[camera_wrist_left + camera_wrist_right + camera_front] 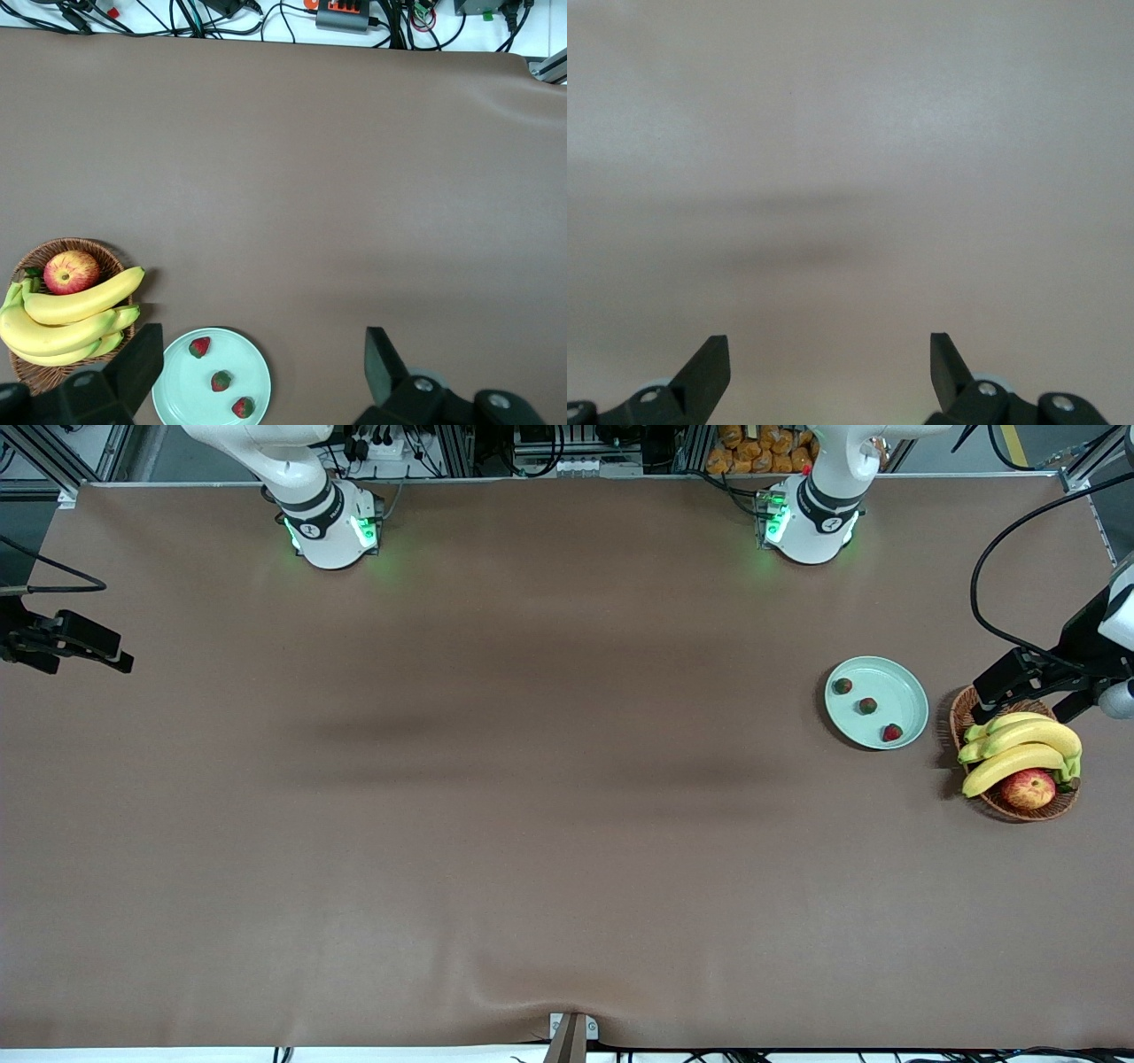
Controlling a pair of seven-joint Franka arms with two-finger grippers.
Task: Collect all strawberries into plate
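Three strawberries point(842, 685) point(867, 705) point(892, 732) lie apart from one another in the pale mint-green plate point(897, 689), toward the left arm's end of the table. In the left wrist view they show as berries point(200, 346) point(221, 381) point(243, 407) in the plate point(177, 398). My left gripper point(1019, 698) is open and empty, up in the air over the basket's rim beside the plate; its own view shows it point(263, 359) open. My right gripper point(89, 657) is open and empty over the table's edge at the right arm's end; its own view shows it point(830, 354) over bare table.
A brown wicker basket point(959, 722) with bananas point(1019, 748) and a red-yellow apple point(1028, 788) stands beside the plate, closer to the table's end. It also shows in the left wrist view point(99, 257). A brown mat point(532, 779) covers the table.
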